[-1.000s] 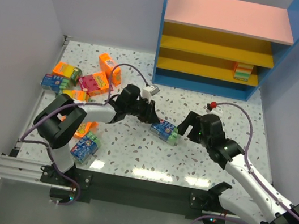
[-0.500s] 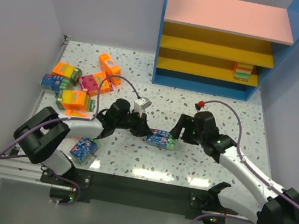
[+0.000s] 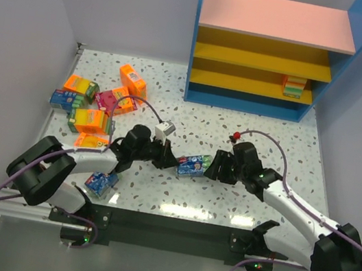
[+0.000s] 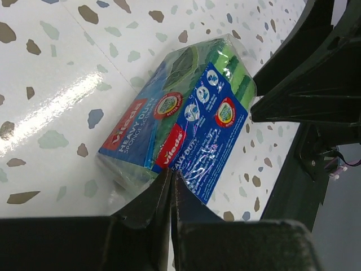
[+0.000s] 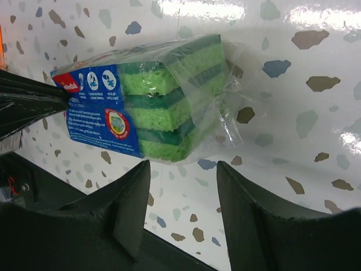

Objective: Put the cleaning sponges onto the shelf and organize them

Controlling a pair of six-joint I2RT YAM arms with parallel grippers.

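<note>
Blue-labelled wrapped pack of green sponges (image 3: 195, 165) now lies on the table (image 3: 254, 113), nearer its front edge | left gripper (image 4: 171, 186) pinches its wrapper | right gripper (image 5: 183, 169) spread, closing in | handover seems started

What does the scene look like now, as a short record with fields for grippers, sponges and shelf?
left gripper: shut, pinching the wrapper of the blue sponge pack
right gripper: open, just short of that pack
blue sponge pack: lying on the terrazzo table between the grippers
shelf: one sponge stack on a yellow tier, right end
loose packs: clustered on the table's left
</note>
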